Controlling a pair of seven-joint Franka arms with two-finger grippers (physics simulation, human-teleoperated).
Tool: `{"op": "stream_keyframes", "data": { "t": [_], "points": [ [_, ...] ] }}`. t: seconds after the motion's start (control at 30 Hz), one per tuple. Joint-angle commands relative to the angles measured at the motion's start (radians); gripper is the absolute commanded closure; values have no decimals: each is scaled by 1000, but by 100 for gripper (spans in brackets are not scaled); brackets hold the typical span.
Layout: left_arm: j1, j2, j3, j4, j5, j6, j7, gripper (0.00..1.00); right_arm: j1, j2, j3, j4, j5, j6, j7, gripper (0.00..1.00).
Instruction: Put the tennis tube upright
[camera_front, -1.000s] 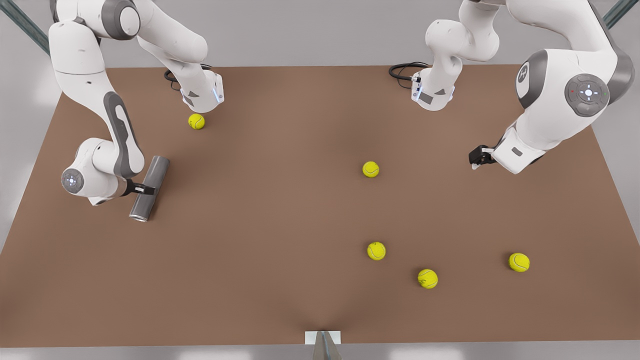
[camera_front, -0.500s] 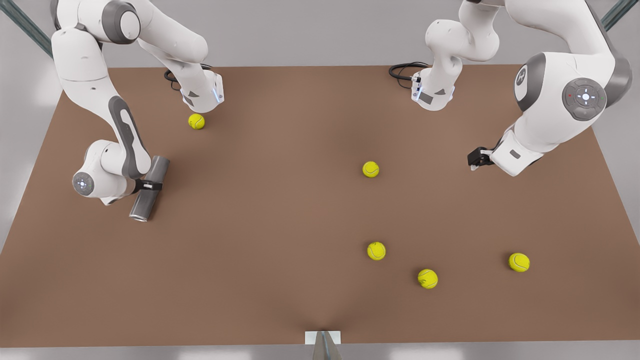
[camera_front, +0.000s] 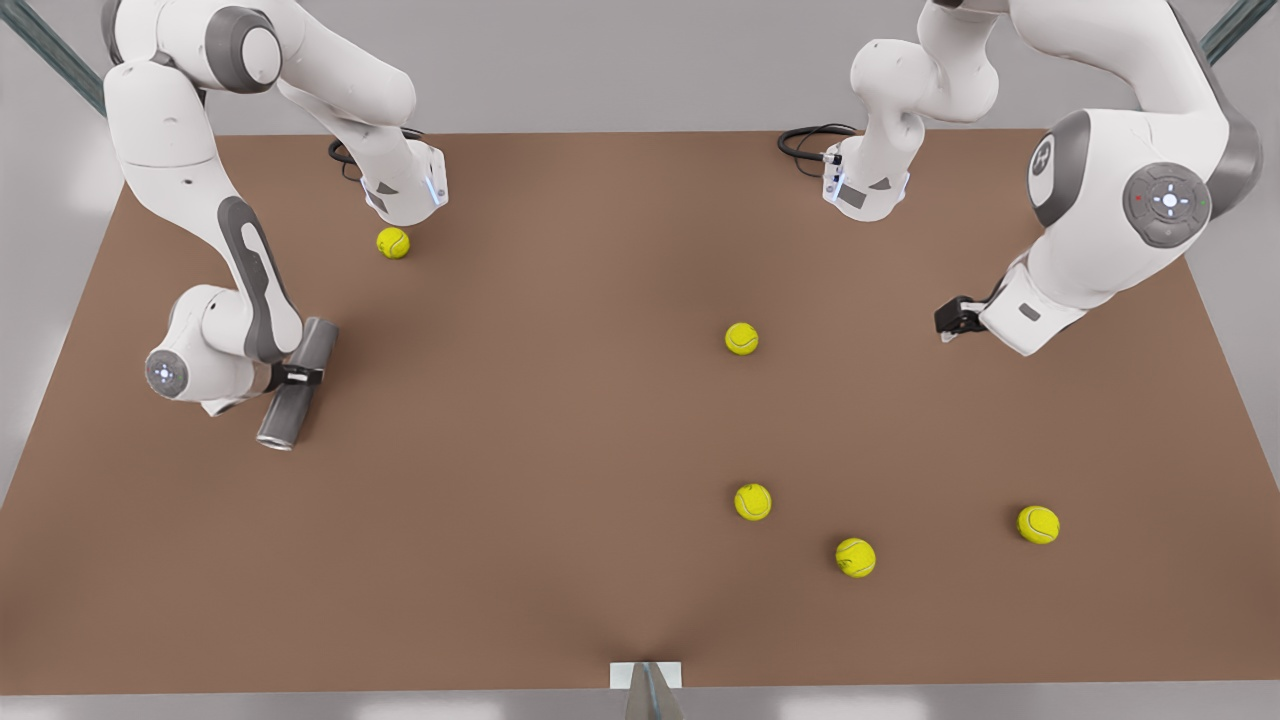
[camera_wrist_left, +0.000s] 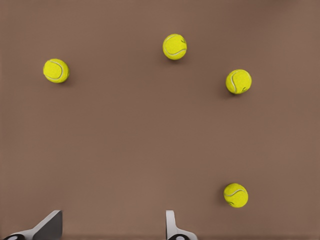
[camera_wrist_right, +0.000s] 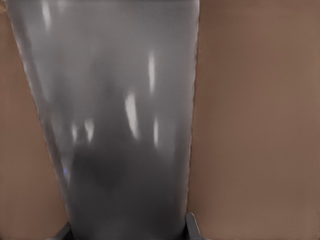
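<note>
The tennis tube (camera_front: 283, 415), a slim grey metallic cylinder, lies tilted near the front view's left edge of the brown table (camera_front: 540, 420), its paler rimmed end toward the camera. My right gripper (camera_front: 297, 375) is shut across its middle. In the right wrist view the tube (camera_wrist_right: 115, 115) fills the space between the fingertips (camera_wrist_right: 192, 226). My left gripper (camera_front: 948, 322) hangs open above the table at the front view's right, far from the tube. Its fingers (camera_wrist_left: 172, 226) stand wide apart with nothing between them.
Yellow tennis balls lie scattered: one (camera_front: 392, 242) behind the tube, one (camera_front: 741, 338) mid-table, three (camera_front: 752, 501) (camera_front: 855, 557) (camera_front: 1038, 524) at the front right. The left wrist view looks down on several balls (camera_wrist_left: 174, 46). Both arm bases (camera_front: 405, 185) (camera_front: 865, 185) stand at the back.
The right arm's wrist has come in over the tube and its gripper has closed across it; the tube's rimmed end has shifted slightly toward the camera. The left arm has barely moved.
</note>
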Motion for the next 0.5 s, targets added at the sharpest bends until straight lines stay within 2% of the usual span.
{"op": "stream_keyframes", "data": {
  "t": [0.0,0.1,0.2,0.3,0.47],
  "points": [
    [4,-1,0,0,1,0,-1,0,38,-1,0,57,-8,-71,-1,31],
    [5,-1,-2,0,-2,0,-1,0,222,-3,5,184,-6,-84,-108,31],
    [5,1,-2,0,-2,0,-1,0,535,6,5,344,-6,-96,-245,31],
    [5,1,-2,0,-2,0,-1,0,801,118,5,505,-14,-85,-518,31],
    [5,2,-3,0,-2,0,-1,0,950,279,5,634,-14,-35,-633,31]
  ]
}}
